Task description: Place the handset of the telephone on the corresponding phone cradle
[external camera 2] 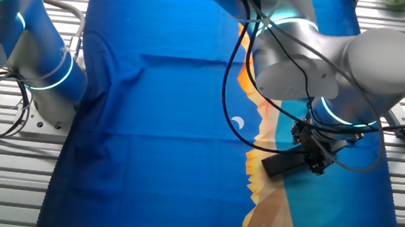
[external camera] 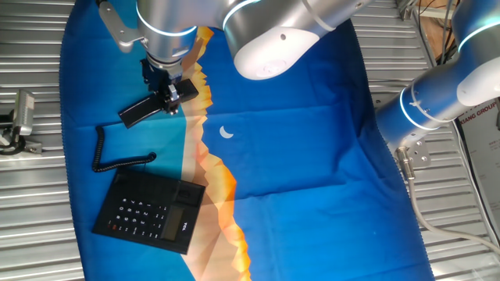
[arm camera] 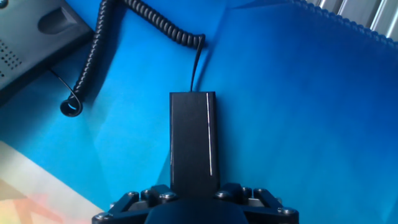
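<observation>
The hand (external camera: 170,95) pinches the middle of the handset (external camera: 144,111), held over the blue cloth (external camera: 312,140) on the surface; its coiled cord (external camera: 105,152) trails to the telephone (external camera: 148,211) nearby. Step in hand, apparently: carrying. Next move calls for aligning the handset with the phone cradle (external camera: 191,211), then lowering.

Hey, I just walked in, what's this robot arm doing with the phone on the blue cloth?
The arm's gripper is shut on the middle of the black handset, which sits above the blue cloth, away from the phone base. The coiled cord trails from the handset toward the base. The cradle strip along the side of the base is empty, so the handset has not yet been set onto it.
</observation>
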Robot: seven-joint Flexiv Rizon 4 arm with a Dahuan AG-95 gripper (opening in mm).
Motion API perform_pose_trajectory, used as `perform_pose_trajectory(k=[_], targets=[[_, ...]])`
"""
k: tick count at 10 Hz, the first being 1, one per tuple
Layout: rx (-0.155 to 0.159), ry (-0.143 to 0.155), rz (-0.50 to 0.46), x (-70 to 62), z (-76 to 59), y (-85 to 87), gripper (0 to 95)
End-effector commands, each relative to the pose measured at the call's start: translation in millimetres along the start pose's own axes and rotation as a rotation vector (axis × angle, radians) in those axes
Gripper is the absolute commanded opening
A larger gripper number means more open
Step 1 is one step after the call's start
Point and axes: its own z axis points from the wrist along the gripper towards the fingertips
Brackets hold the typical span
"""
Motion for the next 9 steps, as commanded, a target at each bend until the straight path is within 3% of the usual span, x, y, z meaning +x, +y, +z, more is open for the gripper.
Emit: perform_pose_trajectory(k=[1,2,3,7,8,9], targets=[[-0.001,-0.002,0.0,0.2,0.2,0.2,57.0],[-0.001,-0.001,0.001,0.1,0.3,0.3,57.0],[0.0,-0.001,0.001,0.1,0.3,0.3,38.0],[-0.004,0.001,0.008,0.2,0.3,0.3,38.0],[-0.004,0.002,0.012,0.2,0.3,0.3,19.0],[-0.005,0.001,0.014,0.2,0.3,0.3,19.0]])
